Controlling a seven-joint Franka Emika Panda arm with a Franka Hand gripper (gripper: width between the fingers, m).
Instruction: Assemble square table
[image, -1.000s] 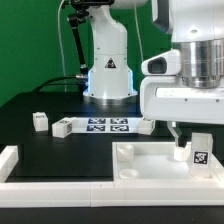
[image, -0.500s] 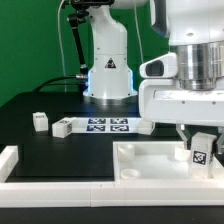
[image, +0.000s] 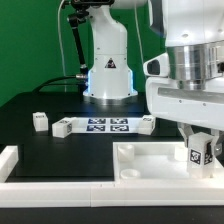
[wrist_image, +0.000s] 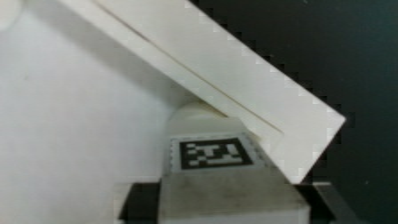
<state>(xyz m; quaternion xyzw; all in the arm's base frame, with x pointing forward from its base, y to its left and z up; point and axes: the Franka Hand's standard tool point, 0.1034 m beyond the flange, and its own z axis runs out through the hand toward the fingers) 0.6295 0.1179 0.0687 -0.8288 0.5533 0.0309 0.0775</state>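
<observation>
At the lower right of the exterior view, the gripper (image: 198, 148) clamps a small white plastic block leg (image: 195, 156) over the large white square tray-like top (image: 148, 166). I think it should descend straight, with the leg upright, near the rim corner.

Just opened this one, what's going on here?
The robot's gripper is shut on a small white leg with a tag on it. It holds the leg upright at the front corner of the white table top, on the exterior view's right. The wrist view shows the leg close to the top's raised rim; whether it is seated there cannot be told. Another leg lies loose on the black table.
</observation>
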